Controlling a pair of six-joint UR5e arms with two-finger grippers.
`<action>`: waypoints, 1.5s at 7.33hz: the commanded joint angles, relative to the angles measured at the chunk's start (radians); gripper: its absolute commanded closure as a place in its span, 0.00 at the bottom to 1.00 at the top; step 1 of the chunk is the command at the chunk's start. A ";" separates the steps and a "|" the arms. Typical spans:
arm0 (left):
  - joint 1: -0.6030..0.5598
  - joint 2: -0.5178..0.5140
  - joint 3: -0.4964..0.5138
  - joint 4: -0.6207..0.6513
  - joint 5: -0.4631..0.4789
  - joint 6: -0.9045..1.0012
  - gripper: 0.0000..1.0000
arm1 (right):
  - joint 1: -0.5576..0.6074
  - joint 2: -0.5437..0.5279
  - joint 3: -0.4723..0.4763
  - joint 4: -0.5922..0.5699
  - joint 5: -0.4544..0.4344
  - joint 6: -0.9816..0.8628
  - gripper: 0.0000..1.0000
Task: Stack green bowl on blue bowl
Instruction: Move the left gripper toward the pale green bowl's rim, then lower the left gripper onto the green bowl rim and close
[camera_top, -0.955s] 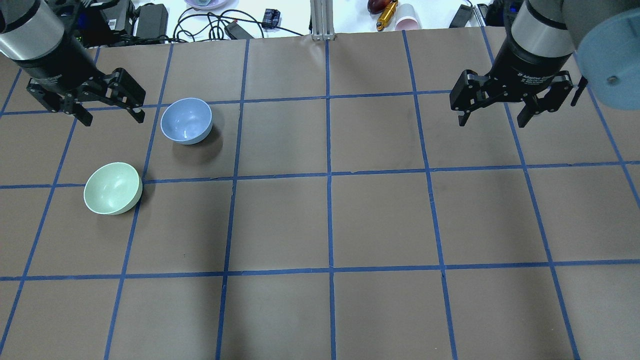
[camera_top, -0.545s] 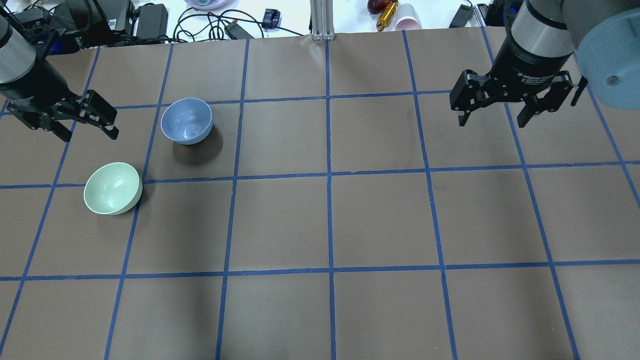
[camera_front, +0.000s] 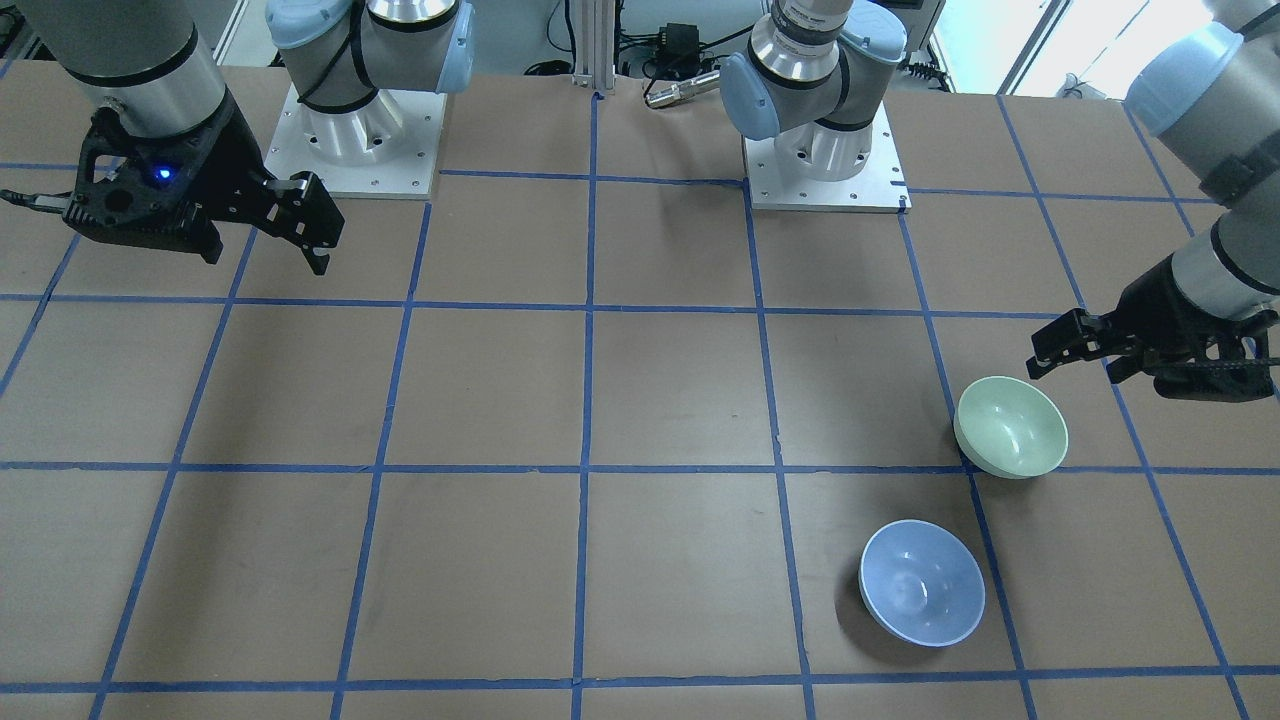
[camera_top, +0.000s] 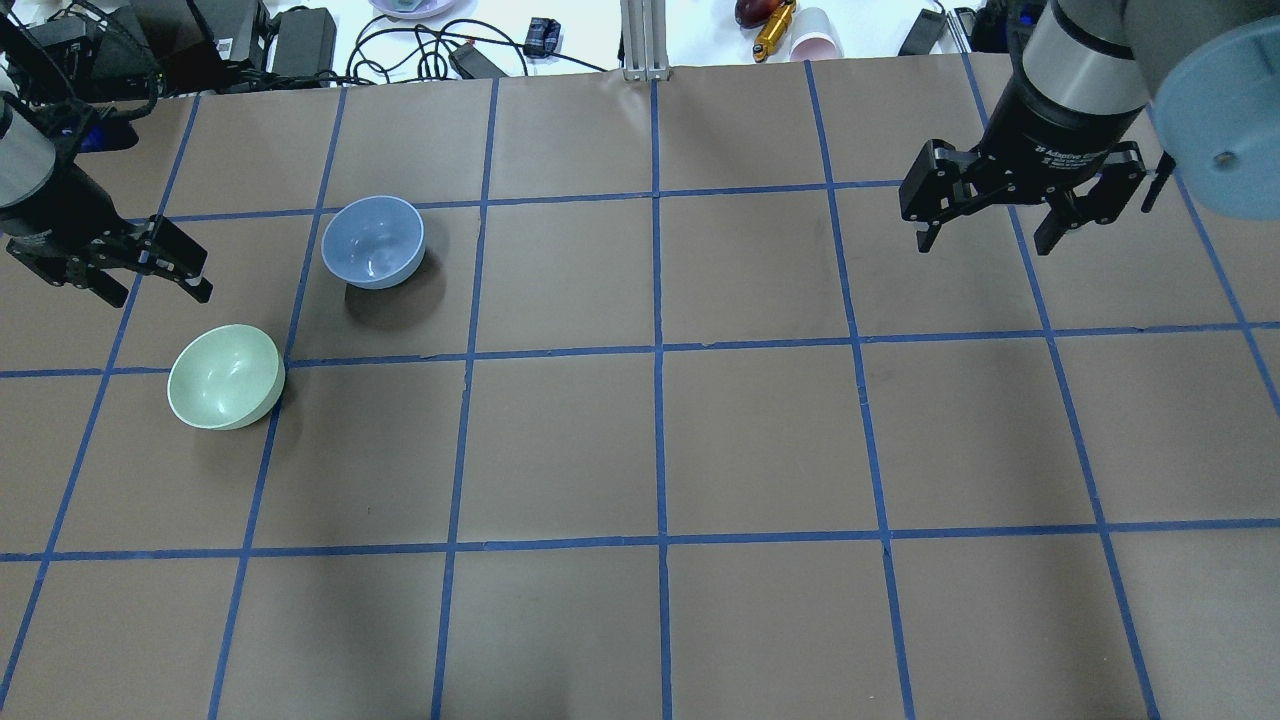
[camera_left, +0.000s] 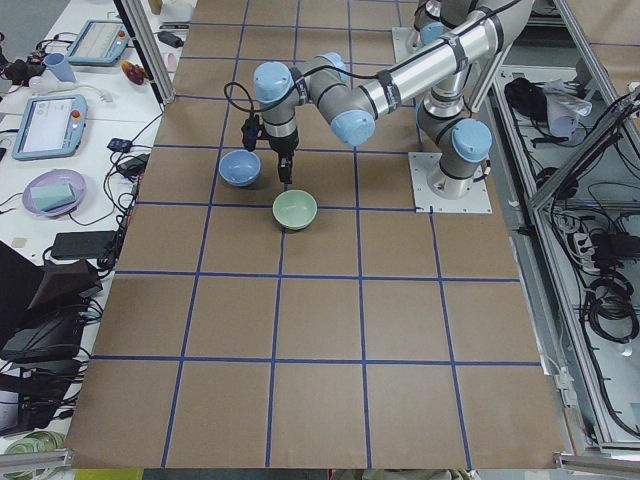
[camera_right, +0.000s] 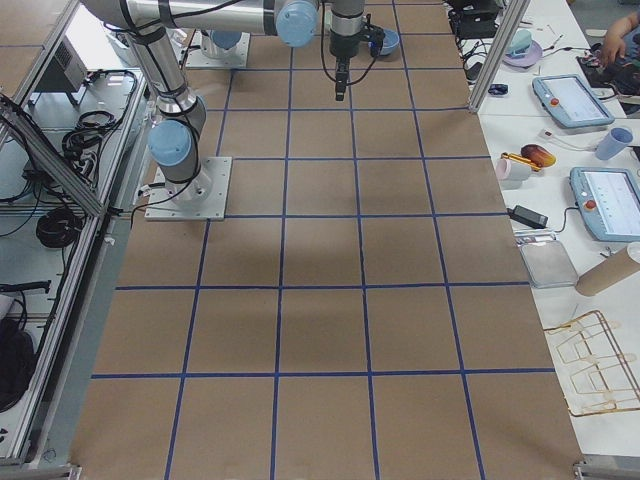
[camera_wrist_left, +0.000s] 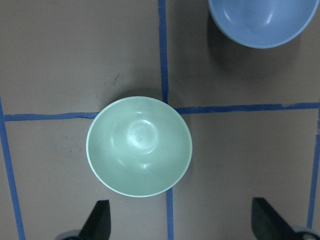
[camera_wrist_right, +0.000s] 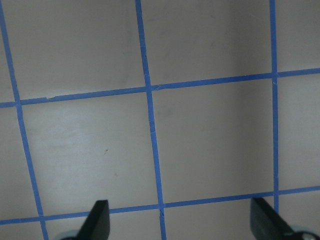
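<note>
The jaws of the left gripper (camera_top: 160, 288) are spread wide open and grip nothing; they are raised above the table (camera_top: 760, 440). In the left wrist view the green bowl (camera_wrist_left: 139, 146) is seen ahead of the jaws, nearer the left finger than the right one, and is touched by neither. This bowl is set upright on the left part of the table, over a crossing of the blue tape lines (camera_top: 655, 350). The blue bowl (camera_top: 373, 241) is set upright near it, farther away and to the right, apart from the green bowl. The jaws of the right gripper (camera_top: 985, 240) are likewise open and grip nothing, above the table well off to the right.
</note>
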 joint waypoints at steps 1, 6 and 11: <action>0.061 -0.051 -0.015 0.030 -0.048 0.057 0.00 | 0.000 0.000 0.000 0.000 0.000 0.000 0.00; 0.138 -0.178 -0.101 0.244 -0.062 0.118 0.00 | 0.000 0.000 0.000 0.000 0.000 0.000 0.00; 0.139 -0.227 -0.156 0.305 -0.062 0.121 0.00 | 0.000 0.000 0.000 0.000 0.000 0.000 0.00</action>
